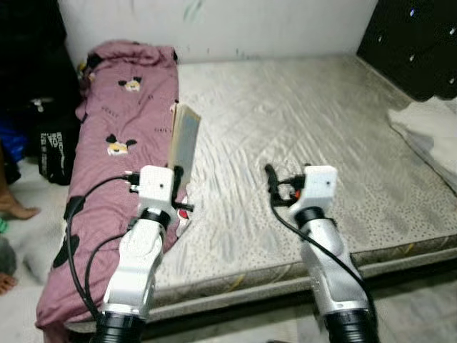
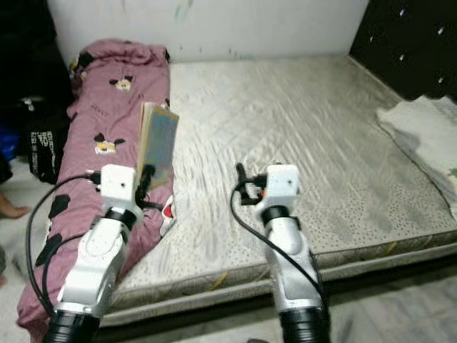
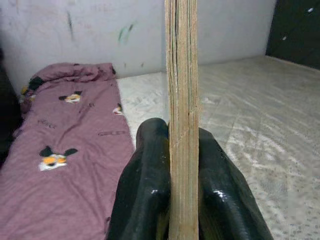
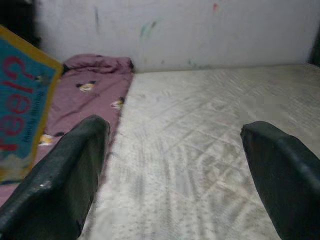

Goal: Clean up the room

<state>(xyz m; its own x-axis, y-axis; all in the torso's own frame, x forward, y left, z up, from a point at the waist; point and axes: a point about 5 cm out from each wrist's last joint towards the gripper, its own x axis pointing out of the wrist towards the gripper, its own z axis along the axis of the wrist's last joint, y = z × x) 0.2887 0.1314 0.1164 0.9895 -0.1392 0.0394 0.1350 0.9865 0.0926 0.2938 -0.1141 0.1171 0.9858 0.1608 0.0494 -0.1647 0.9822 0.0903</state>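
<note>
Closest to the robot are its two silver arms, reaching out over the near edge of the bed (image 1: 400,246). The left tool (image 1: 178,174) is squeezed tight on a thin book (image 1: 183,140). In the left wrist view, the two black fingers (image 3: 145,185) press on both sides of the book's pages. The book stands up tall, with its long side pointing up and away from the tool. It hangs in the air over the line where the pink blanket (image 1: 114,128) meets the bare mattress (image 1: 300,121).

The right tool (image 4: 175,165) holds nothing. Its fingers are wide apart, and it hovers high over the mattress, a little way to the right of the book.

The left arm already has the book, so I think the next job is to carry it somewhere tidy. No shelf or box for it can be seen.

Farther off, the pink blanket with cartoon mice runs along the left side of the bed up to the white wall (image 1: 235,25). A white cloth (image 1: 428,128) lies at the far right.
</note>
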